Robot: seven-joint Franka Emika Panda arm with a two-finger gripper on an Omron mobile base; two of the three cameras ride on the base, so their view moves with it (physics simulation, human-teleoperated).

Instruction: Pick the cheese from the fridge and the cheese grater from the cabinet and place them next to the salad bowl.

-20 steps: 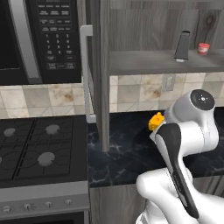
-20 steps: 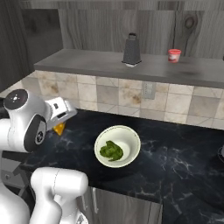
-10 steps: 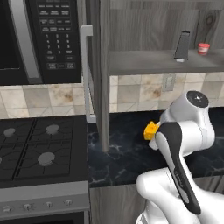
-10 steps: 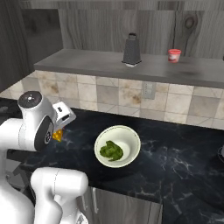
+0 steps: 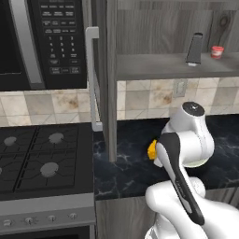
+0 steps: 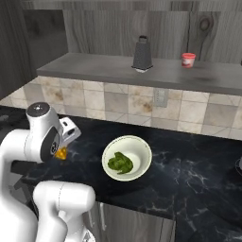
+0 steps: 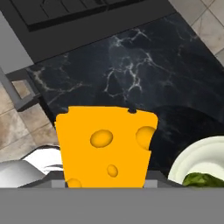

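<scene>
My gripper (image 7: pixel 105 186) pinched the cheese wedge (image 7: pixel 106 146), orange with darker holes, and held it low over the black marble counter (image 7: pixel 144 78), just beside the salad bowl (image 6: pixel 127 158) of greens. The cheese grater (image 6: pixel 142 54) stood on the open cabinet shelf (image 6: pixel 108 71) above, untouched. As I judged it, releasing from any height could have tipped the wedge against the bowl's rim, or sent it sliding toward the counter edge.
</scene>
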